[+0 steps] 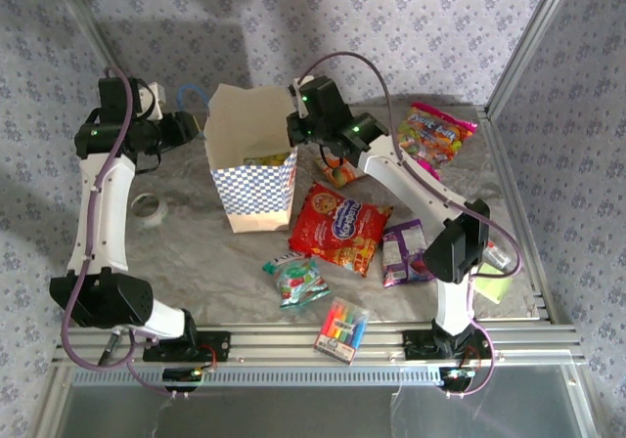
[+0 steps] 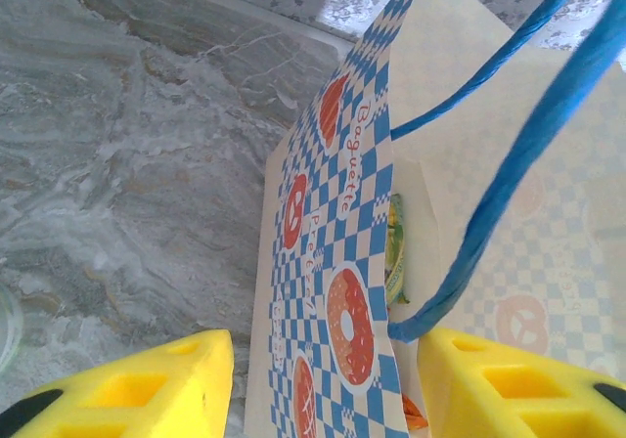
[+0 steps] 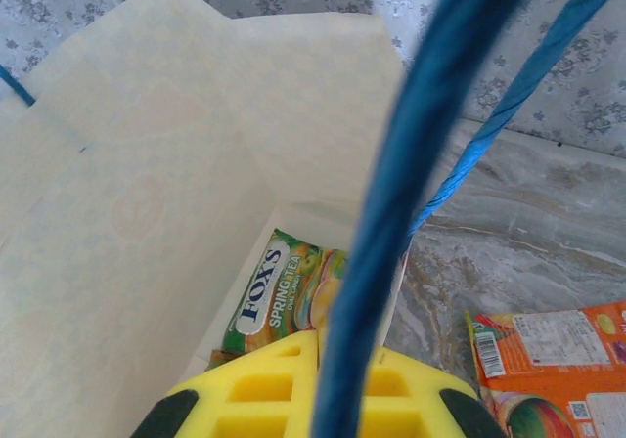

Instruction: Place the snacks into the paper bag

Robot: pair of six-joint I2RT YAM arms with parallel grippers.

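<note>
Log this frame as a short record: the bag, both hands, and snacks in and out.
paper bag: upright, mouth open, left of centre
left hand: fingers apart, straddling the bag's wall
right hand: shut on the bag's right rim
in bag: Fox's packet
on table: red cookie bag, purple packet, green-red packet, pink-edged candy bag, orange packet
non-snack: marker pack, near edge
</note>
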